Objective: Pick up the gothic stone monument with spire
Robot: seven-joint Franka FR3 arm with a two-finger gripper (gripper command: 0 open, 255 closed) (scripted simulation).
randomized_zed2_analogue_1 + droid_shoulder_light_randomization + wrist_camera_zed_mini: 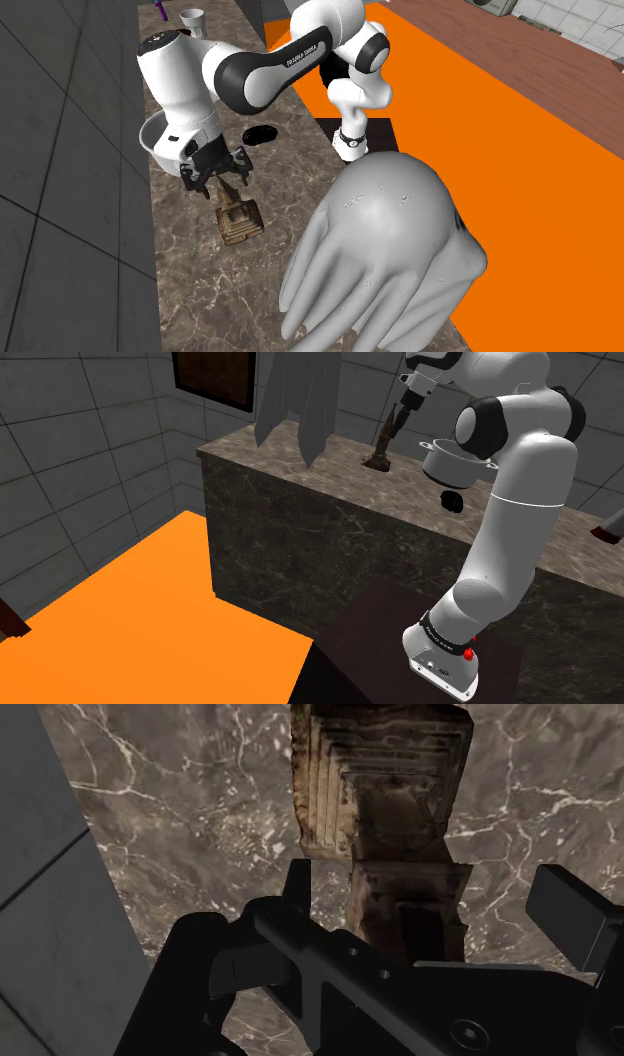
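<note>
The stone monument point(381, 450) is a brown carved piece with a stepped square base and a thin spire, standing upright on the dark marble counter point(300, 472). My black gripper point(402, 414) hangs straight above it, lowered around the spire's top. In the second exterior view the gripper point(216, 180) sits just over the monument point(239, 217). In the wrist view the spire of the monument point(385, 814) rises between my fingers point(298, 889), which stand apart on either side without touching it. The gripper point(432, 909) is open and holds nothing.
A grey bowl point(450, 462) and a small black object point(452, 502) sit on the counter behind the monument, close to the arm. A large grey draped figure point(380, 250) stands on the counter's other side. A grey tiled wall point(50, 904) borders the counter. Orange floor point(150, 612) lies below.
</note>
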